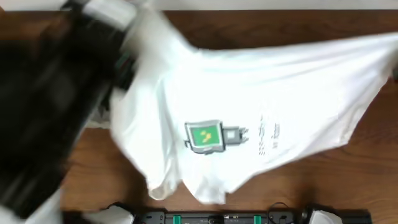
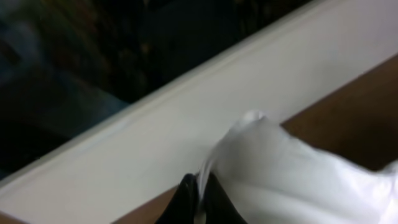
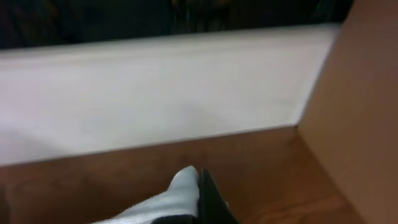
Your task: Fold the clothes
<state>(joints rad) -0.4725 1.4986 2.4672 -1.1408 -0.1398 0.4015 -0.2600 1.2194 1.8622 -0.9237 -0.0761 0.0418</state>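
The white T-shirt (image 1: 249,118), with its green square graphic (image 1: 204,137) and grey lettering, hangs stretched across the table between my two grippers. My left arm is a large dark blur at the upper left. My left gripper (image 1: 126,67) is shut on a shirt edge; the left wrist view shows white cloth (image 2: 292,174) pinched between its black fingers (image 2: 200,190). My right gripper is past the right edge of the overhead view, out of sight. In the right wrist view its fingers (image 3: 200,180) are shut on a fold of white cloth (image 3: 168,199).
The brown wooden table (image 1: 348,180) lies under the shirt. A white border (image 2: 186,118) runs along its far edge. A wooden side panel (image 3: 360,112) stands to the right. The black arm bases (image 1: 224,218) sit at the front edge.
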